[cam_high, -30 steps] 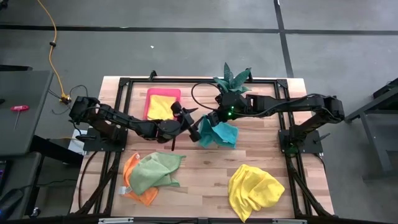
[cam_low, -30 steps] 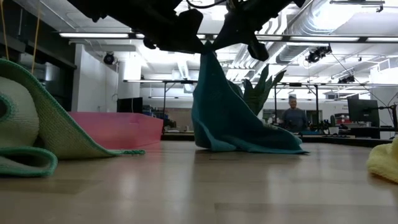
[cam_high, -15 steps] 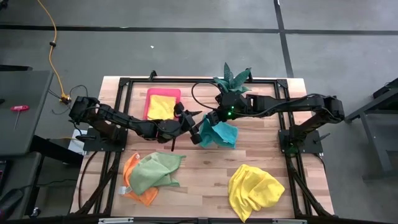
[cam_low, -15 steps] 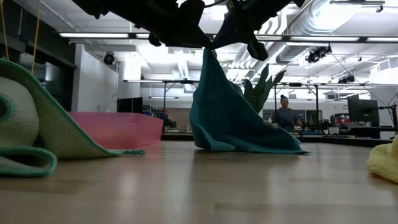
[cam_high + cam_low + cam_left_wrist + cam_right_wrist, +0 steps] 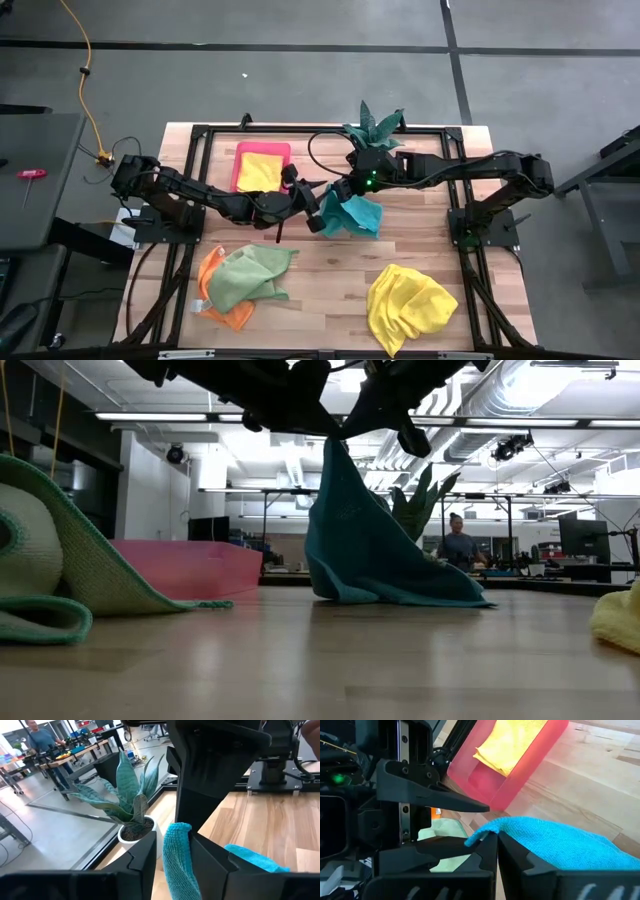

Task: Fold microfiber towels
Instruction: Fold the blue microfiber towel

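Towels mostly wait unfolded: green one [image 5: 252,275] over orange [image 5: 213,290] nearest, yellow [image 5: 405,305] beside. Mid-table, my right gripper [image 5: 496,851] pinches the teal towel [image 5: 355,214] aloft; my left gripper [image 5: 172,851] straddles its hanging edge, jaws narrow. Farther off, another yellow towel [image 5: 259,172] fills the pink tray [image 5: 243,150].

Towels: two yellow [image 5: 409,304] [image 5: 260,170], one teal [image 5: 355,214], one green [image 5: 248,276], one orange [image 5: 214,290]; one pink tray [image 5: 237,168]; one plant [image 5: 373,125].
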Action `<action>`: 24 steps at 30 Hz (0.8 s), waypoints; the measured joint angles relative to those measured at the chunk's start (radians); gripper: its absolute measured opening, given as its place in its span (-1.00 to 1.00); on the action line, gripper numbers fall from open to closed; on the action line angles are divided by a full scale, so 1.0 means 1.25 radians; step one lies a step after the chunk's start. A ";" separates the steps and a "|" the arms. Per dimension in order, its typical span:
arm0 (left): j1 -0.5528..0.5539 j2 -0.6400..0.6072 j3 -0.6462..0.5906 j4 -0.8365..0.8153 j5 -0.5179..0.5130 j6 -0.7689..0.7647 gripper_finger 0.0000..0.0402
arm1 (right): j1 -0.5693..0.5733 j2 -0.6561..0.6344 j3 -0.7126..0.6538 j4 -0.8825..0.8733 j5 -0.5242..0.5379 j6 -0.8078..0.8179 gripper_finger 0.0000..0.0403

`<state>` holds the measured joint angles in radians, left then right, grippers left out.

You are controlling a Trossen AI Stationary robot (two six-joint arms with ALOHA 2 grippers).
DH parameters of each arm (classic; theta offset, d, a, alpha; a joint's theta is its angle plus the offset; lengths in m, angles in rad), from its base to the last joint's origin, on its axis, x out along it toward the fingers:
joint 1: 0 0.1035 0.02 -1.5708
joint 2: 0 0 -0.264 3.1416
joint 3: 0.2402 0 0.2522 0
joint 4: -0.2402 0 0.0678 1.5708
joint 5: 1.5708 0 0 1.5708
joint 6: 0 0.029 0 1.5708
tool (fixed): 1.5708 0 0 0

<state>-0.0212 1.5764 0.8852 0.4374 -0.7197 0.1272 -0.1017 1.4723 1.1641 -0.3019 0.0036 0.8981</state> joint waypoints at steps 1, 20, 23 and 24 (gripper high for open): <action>0.000 0.000 0.000 0.000 0.000 0.000 -0.54 | 0.000 0.000 0.000 0.000 0.000 0.000 -1.00; 0.002 -0.007 0.000 -0.010 -0.014 0.006 -0.99 | 0.000 0.000 0.000 0.000 0.000 -0.034 -1.00; 0.002 -0.035 0.000 -0.055 0.007 0.003 -0.99 | -0.004 -0.014 0.000 -0.007 -0.003 -0.073 -0.99; 0.002 -0.048 0.000 -0.085 0.014 -0.001 -1.00 | -0.007 -0.023 0.000 -0.017 -0.009 -0.093 -0.97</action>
<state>-0.0181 1.5169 0.8856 0.3309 -0.7024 0.1263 -0.1105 1.4436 1.1637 -0.3227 -0.0082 0.7816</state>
